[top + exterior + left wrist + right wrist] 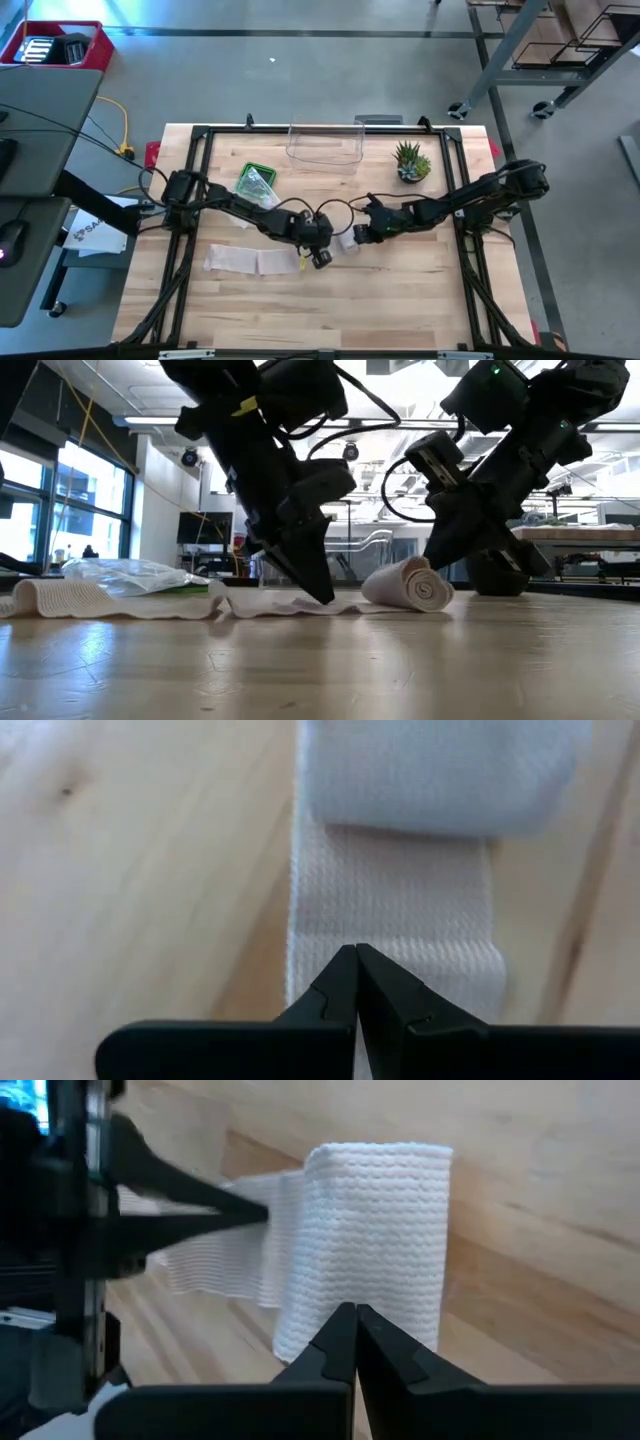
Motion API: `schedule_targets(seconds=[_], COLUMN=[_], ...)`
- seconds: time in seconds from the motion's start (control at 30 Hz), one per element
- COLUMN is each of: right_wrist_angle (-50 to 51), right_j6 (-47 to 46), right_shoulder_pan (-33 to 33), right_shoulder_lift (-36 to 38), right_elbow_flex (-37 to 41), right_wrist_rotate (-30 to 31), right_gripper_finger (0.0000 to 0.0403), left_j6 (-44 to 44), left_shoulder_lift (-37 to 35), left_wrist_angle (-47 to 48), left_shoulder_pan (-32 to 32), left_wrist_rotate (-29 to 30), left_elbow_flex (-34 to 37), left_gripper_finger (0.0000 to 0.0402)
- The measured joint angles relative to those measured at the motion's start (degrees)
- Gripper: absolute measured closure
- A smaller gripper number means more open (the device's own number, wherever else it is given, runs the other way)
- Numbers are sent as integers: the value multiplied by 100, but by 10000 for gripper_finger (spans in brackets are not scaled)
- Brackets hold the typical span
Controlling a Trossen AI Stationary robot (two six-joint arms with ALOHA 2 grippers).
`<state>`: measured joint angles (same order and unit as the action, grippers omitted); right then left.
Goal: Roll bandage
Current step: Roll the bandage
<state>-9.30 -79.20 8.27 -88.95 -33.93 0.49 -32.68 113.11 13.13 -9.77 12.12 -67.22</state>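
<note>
A white woven bandage lies on the wooden table. Its flat strip (250,260) runs toward the table's left edge, wavy in the low view (110,600). Its right end is wound into a roll (410,586) that lies on its side on the table. My left gripper (321,259) is shut, its tips down on the strip just left of the roll. My right gripper (361,236) is shut at the roll's right side, tips slanting down. My left gripper presses its shut fingertips (355,960) down on the flat strip (400,910), a little short of the roll, slanting down from the table's left. The strip lies flat on the table under them. My right gripper sets its shut fingertips (355,1320) against the roll's outer wrap (375,1250), high on its right side. The fingers slant down from the table's right. The roll rests on the table.
A clear plastic box (325,146) stands at the far edge, a small potted plant (411,163) to its right. A plastic bag with a green card (256,184) lies under the left arm. Black frame rails (190,250) run along both sides. Bare wood lies toward the near edge.
</note>
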Motion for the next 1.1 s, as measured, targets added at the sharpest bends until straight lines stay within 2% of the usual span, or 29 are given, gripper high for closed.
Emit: schedule_targets(seconds=[0.17, 0.47, 0.6, 0.7, 0.87, 1.0, 1.1], right_wrist_angle=[-8, 156, 500, 439, 549, 613, 662], right_j6=[15, 806, 989, 1355, 1557, 1688, 1692], right_shoulder_pan=[119, 59, -33, -49, -108, -127, -127], right_shoulder_lift=[-333, -476, -491, -399, -206, -170, -170], right_elbow_flex=[-313, -1035, -1090, -1104, -1097, -1097, -1097], right_wrist_rotate=[42, 356, 400, 398, 385, 223, 107], right_gripper_finger=[403, 403, 403, 403, 403, 403, 403], left_j6=[37, 135, 188, 188, 526, 505, 330], left_shoulder_lift=[61, 14, -33, -237, -606, -911, -1202], left_wrist_angle=[-25, -72, 10, 117, 699, 1376, 1515], left_shoulder_pan=[102, 149, 141, 138, 136, 63, -37], left_wrist_rotate=[20, -35, -463, -563, -572, -466, -274], left_elbow_flex=[-1, -3, -1, -1, -5, -3, 197], left_gripper_finger=[401, 401, 401, 401, 401, 401, 401])
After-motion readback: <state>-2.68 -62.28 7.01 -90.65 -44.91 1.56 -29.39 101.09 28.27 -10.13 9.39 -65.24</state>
